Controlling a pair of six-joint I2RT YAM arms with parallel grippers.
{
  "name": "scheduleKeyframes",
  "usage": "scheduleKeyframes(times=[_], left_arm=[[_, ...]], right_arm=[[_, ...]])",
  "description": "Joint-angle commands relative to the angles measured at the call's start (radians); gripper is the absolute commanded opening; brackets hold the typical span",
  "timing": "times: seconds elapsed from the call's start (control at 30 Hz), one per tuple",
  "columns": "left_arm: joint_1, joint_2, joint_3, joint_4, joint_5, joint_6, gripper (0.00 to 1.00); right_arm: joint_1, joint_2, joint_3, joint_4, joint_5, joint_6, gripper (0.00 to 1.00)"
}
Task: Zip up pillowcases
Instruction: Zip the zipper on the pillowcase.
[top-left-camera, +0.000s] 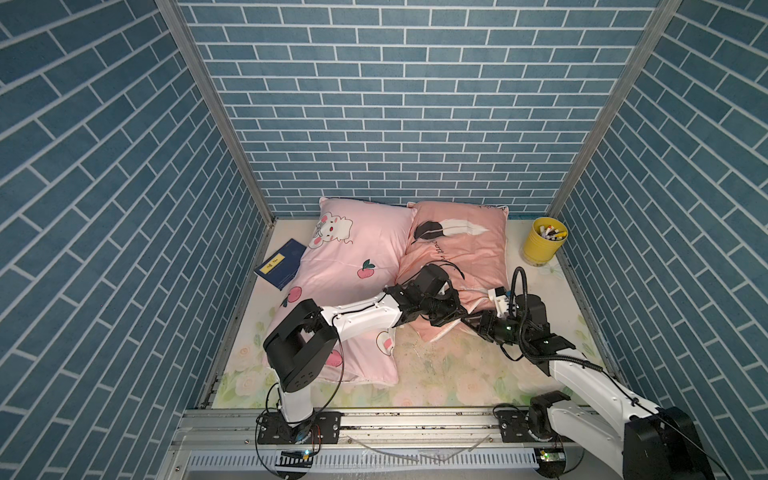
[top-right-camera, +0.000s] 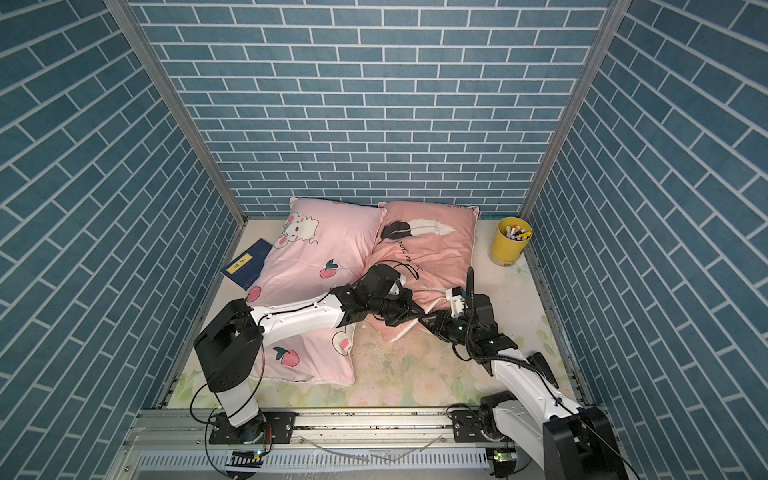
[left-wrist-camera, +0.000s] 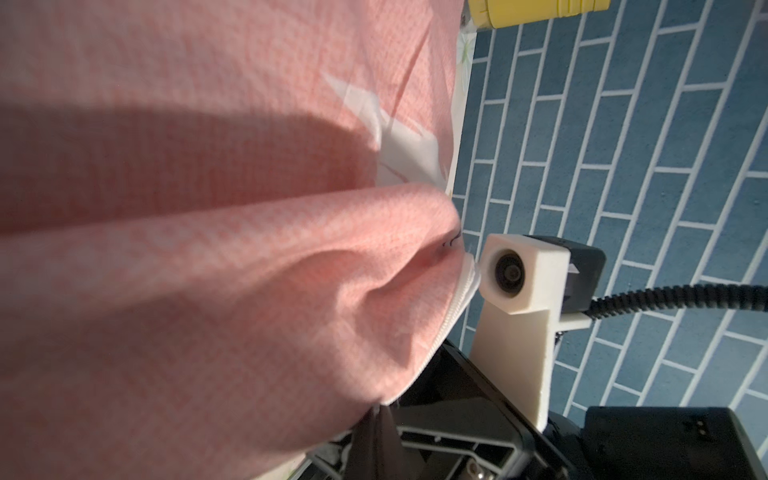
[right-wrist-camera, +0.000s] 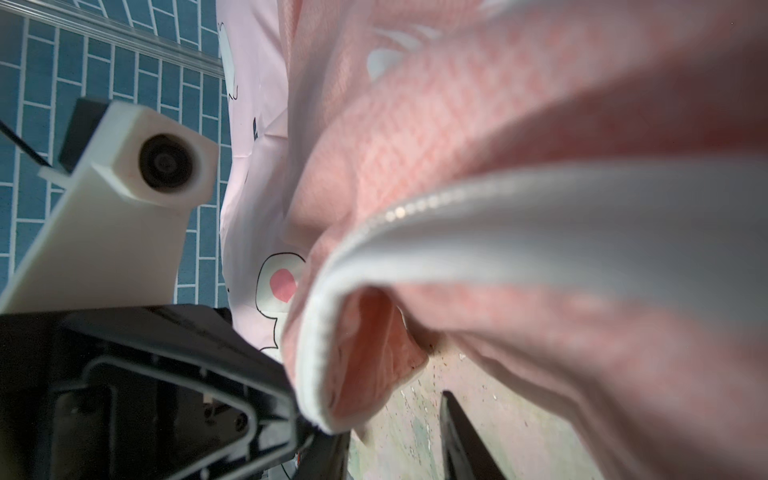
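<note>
Standing by the near corner of the salmon pillow (top-left-camera: 461, 253), I watch both arms meet over it. It lies on the flowery table (top-left-camera: 449, 374), back towards the right, overlapping the pale pink pillow (top-left-camera: 353, 257) that sprawls to its left. Neither has been lifted clear.

The left gripper (left-wrist-camera: 376, 436) is pressed together, pinching the cloth right at the pillow's edge. The right gripper (right-wrist-camera: 395, 419) has its fingers apart, bare table showing between them and the slack corner of the opening hanging just above. It holds nothing that I can see.

The zipper (right-wrist-camera: 415, 208) gapes, its white tape curling round a dark mouth. I cannot find the little pull tab anywhere.

This looks like soft, light stuff, and I'd guess it bunches and slides rather than staying put, so a pull on the slider would likely drag the whole pillow along. The sensible hold, to my eye, is what the left one already has: the cloth beside the start of the teeth, kept taut. The other fingers need the tab itself, small and probably slippery.
</note>
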Motion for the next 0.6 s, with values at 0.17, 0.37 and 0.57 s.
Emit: scheduleKeyframes(times=[0.17, 0.37, 0.57], left_arm=[[-0.006, 0.012, 0.002, 0.049, 0.009, -0.030, 0.00], [-0.003, 0.018, -0.001, 0.091, 0.006, -0.066, 0.00], [0.020, 0.022, -0.004, 0.131, 0.006, -0.096, 0.00]], right_arm=[[0.032, 0.052, -0.033, 0.208, 0.048, 0.043, 0.22], [0.047, 0.101, -0.039, 0.256, 0.069, 0.043, 0.26], [0.050, 0.113, -0.042, 0.270, 0.124, 0.006, 0.42]])
